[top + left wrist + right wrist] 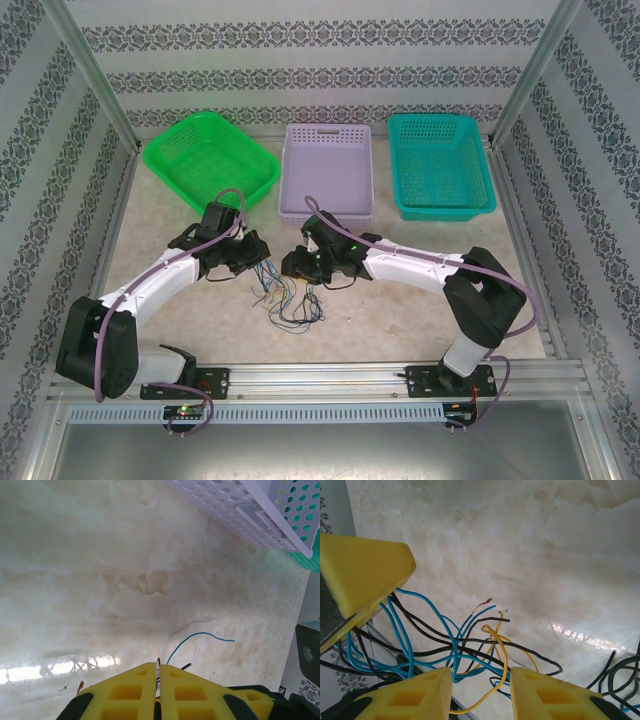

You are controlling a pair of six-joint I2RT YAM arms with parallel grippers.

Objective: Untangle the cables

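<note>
Thin blue, black, yellow cables [290, 300], tangled

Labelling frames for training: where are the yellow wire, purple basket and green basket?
yellow wire [503, 655], right wrist view, on its upright stretch.
purple basket [328, 130], top external view, on its far rim.
green basket [178, 130], top external view, on its far rim.

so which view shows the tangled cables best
The right wrist view. There the cables sit close to the lens, so separate blue, black and yellow strands and their crossings can be told apart. The top external view shows them as a small, distant bundle. The left wrist view catches one curving blue strand.
</note>
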